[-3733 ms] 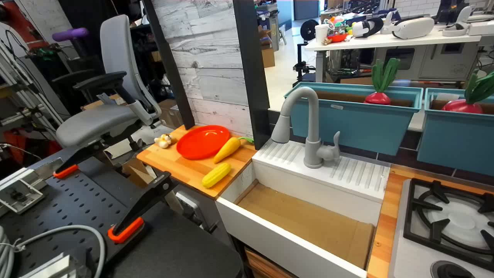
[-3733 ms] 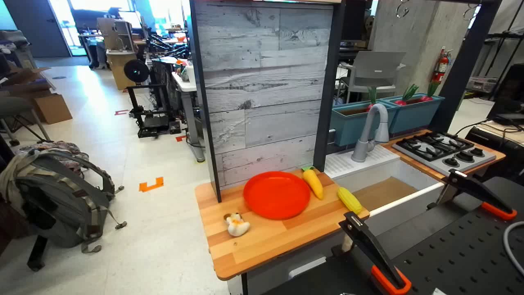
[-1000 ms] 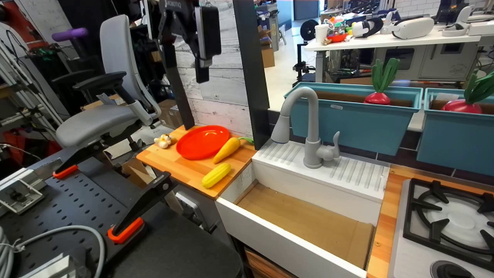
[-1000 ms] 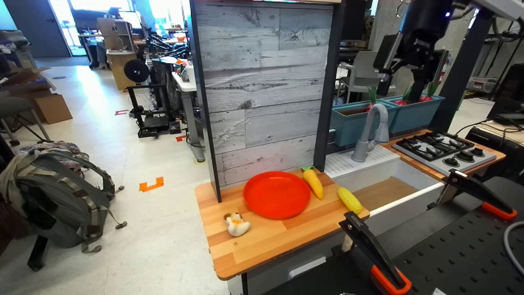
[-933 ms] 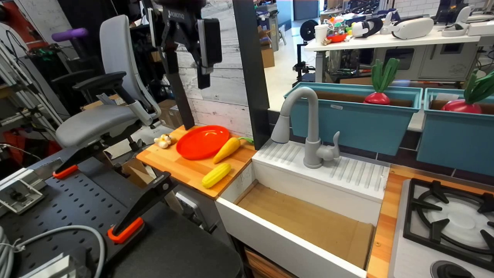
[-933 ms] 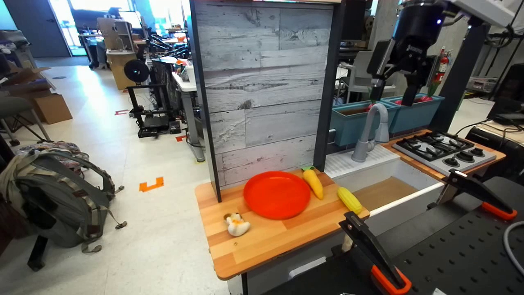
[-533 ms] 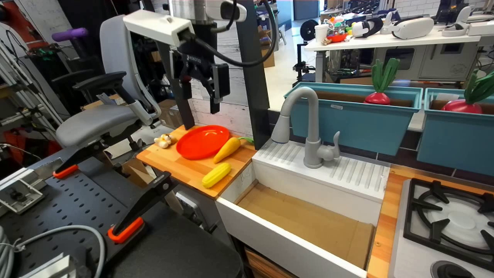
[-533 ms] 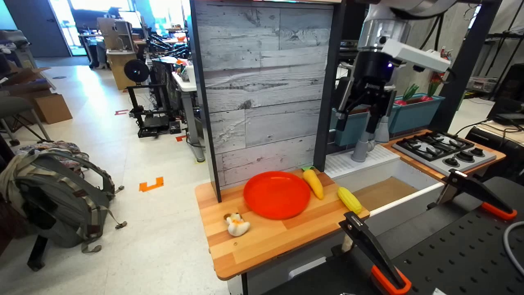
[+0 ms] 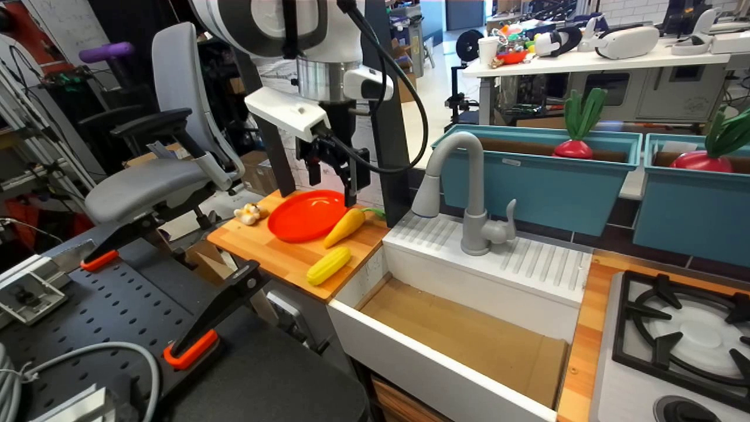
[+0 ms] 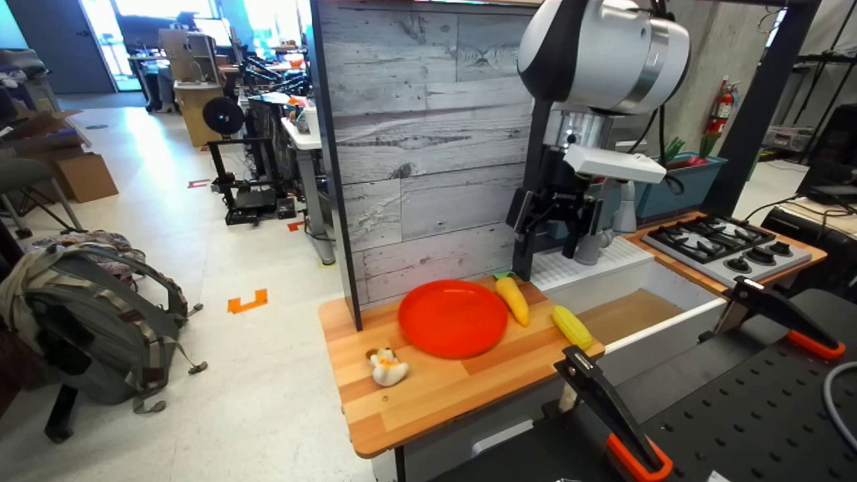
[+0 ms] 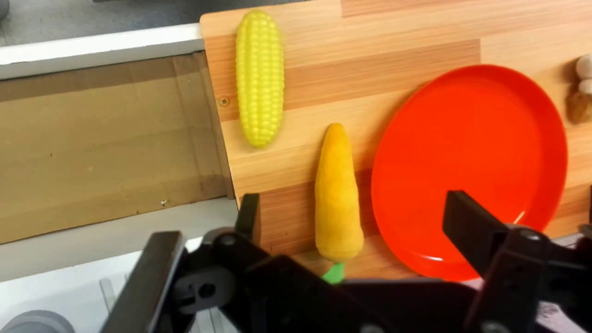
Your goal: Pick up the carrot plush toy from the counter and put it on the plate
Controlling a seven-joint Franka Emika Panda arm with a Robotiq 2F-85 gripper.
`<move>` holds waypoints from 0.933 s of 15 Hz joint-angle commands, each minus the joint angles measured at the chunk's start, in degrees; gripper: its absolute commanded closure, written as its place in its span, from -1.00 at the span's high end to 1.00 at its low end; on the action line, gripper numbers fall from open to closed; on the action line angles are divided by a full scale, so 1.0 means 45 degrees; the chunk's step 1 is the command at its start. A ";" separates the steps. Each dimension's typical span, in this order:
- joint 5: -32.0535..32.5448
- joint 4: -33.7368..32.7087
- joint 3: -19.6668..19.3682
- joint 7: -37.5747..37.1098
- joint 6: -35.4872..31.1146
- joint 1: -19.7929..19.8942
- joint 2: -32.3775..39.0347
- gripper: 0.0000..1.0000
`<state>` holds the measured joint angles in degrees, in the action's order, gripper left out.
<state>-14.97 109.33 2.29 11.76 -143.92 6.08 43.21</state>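
Comes lower than before, with the jaws of the gripper [image 11: 351,208] spread wide left and right, up above the carrot [image 10: 513,301] lying longways near to far.

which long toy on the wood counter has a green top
The carrot plush toy, between the red plate and the corn; its green stem shows, while the corn shows none.
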 commanded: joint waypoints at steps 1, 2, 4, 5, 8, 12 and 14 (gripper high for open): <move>0.0434 -0.1199 0.0044 -0.0824 -0.0440 -0.0199 0.1254 1.00; 0.0454 -0.1360 0.0038 -0.0966 -0.0529 -0.0258 0.1474 1.00; 0.0497 -0.1495 -0.0001 -0.1258 -0.0985 -0.0391 0.1788 1.00; 0.0522 -0.1509 -0.0017 -0.1405 -0.1210 -0.0434 0.1884 1.00; 0.0670 -0.1334 -0.0053 -0.1745 -0.2013 -0.0463 0.2007 1.00; 0.0778 -0.1360 -0.0035 -0.2091 -0.2759 -0.0443 0.2213 1.00; 0.0813 -0.1346 -0.0059 -0.2248 -0.3177 -0.0512 0.2338 1.00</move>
<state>-12.71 104.32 2.28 3.91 -155.08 4.57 52.13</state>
